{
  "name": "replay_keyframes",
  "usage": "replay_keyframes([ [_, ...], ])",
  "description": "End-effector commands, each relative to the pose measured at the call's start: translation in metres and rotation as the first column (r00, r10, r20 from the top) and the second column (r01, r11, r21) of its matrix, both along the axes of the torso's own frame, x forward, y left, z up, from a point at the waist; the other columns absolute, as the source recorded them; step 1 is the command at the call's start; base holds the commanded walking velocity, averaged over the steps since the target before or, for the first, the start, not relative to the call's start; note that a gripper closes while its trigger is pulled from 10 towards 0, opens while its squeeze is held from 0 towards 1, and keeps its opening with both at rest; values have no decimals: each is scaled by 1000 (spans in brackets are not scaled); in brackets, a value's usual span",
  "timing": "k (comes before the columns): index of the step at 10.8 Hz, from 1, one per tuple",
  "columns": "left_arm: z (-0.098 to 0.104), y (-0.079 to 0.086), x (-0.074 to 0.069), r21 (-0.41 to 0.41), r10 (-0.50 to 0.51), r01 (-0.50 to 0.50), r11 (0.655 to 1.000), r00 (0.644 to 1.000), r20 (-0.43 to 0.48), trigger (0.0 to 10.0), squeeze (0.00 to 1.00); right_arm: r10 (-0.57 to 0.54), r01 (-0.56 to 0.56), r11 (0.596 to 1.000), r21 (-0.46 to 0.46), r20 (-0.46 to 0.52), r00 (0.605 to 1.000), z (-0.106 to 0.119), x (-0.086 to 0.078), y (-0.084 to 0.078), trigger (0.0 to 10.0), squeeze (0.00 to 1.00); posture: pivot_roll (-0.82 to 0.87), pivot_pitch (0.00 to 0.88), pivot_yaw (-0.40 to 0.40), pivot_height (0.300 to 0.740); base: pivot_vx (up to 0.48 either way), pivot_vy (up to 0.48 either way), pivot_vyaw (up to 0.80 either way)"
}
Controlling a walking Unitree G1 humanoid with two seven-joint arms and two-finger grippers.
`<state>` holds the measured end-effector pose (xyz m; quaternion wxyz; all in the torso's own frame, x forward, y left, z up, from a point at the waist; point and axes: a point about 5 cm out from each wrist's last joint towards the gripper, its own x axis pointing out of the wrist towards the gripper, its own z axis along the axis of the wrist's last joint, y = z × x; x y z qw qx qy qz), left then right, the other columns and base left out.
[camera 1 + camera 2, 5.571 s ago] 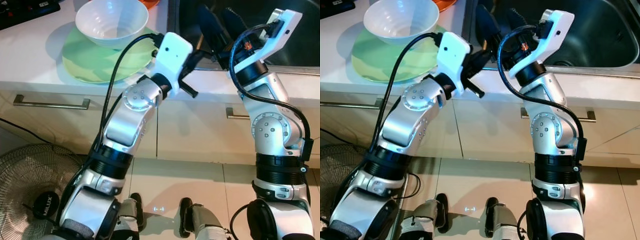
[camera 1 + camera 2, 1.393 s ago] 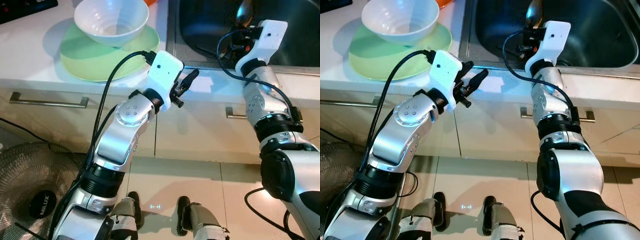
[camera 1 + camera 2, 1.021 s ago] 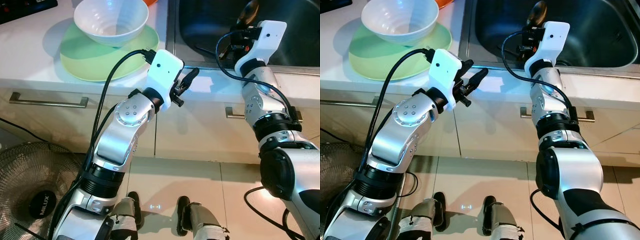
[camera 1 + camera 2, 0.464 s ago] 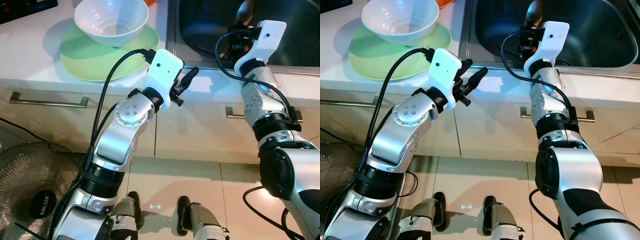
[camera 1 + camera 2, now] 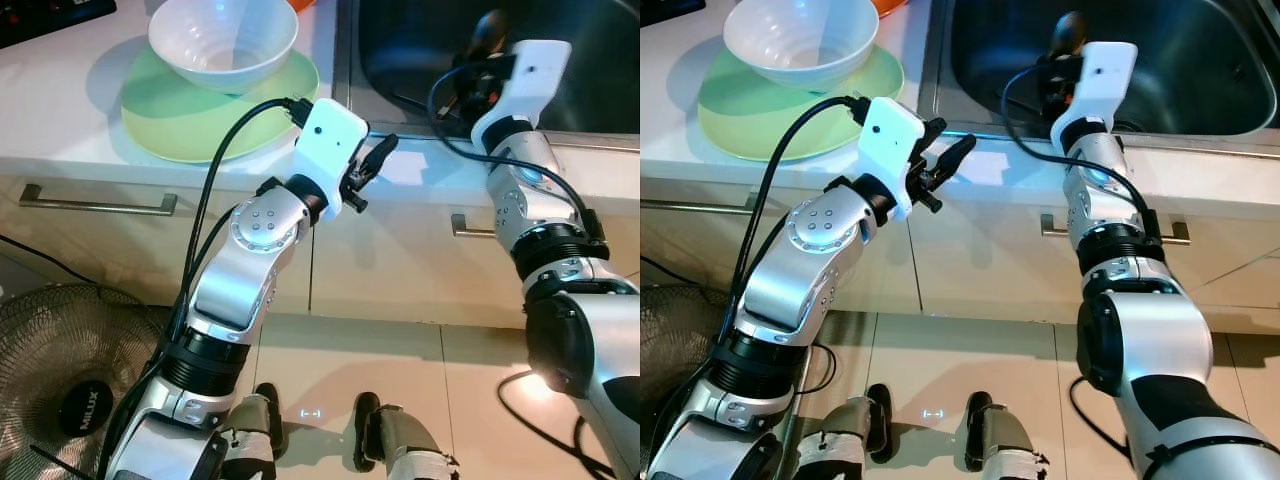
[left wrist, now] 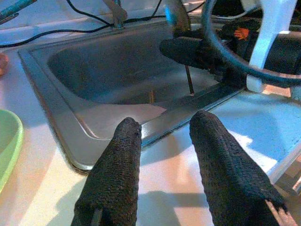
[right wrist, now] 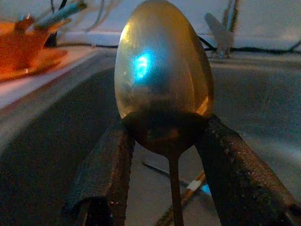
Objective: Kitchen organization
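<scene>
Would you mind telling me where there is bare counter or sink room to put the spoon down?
Free: the white counter strip between the sink rim and cabinet front, beside the left gripper. Crowded: the green plate, carrying the white bowl.

A home kitchen: steel sink [image 5: 1200, 70], white counter [image 5: 60, 100], bowl [image 5: 222, 40] on plate [image 5: 170, 115]

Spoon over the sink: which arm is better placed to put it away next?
Right, probably. The right claw already grips the spoon above the sink. The left claw is open, holding nothing, over the counter edge beside the sink.
</scene>
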<state>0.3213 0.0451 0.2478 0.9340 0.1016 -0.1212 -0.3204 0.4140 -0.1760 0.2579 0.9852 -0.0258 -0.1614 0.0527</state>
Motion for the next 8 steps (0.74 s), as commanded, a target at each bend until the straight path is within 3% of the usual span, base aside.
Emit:
replay_keyframes([
  [1, 0, -6, -3, 9, -24, 24, 1000, 1000, 5, 10000, 0, 3, -4, 999, -46, -22, 1000, 2, 2, 2, 10000, 0, 173, 271, -35, 740, 0, 0, 0],
  [2, 0, -6, -3, 8, -23, 23, 1000, 1000, 4, 10000, 0, 12, -14, 998, -53, -31, 999, 2, 2, 4, 10000, 0, 173, 271, -36, 740, 0, 0, 0],
  [4, -1, -6, -2, 12, -23, 23, 1000, 1000, -2, 10000, 0, -14, -11, 982, -189, -132, 991, -4, 6, 9, 10000, 0, 170, 275, -41, 740, 0, 0, 0],
  [5, 0, -6, -1, 10, -21, 21, 1000, 1000, 0, 10000, 0, 7, -33, 982, -186, -140, 990, -3, 7, 12, 10000, 0, 169, 275, -43, 740, 0, 0, 0],
  [6, 0, -5, -1, 10, -18, 18, 1000, 1000, 1, 10000, 0, 21, -40, 991, -130, -143, 990, -2, 7, 13, 10000, 1000, 172, 276, -44, 740, 0, 0, 0],
  [8, 0, -5, 0, 9, -15, 15, 1000, 1000, 1, 10000, 0, 35, -47, 995, -83, -138, 990, 2, 7, 13, 10000, 1000, 173, 277, -43, 740, 0, 0, 0],
])
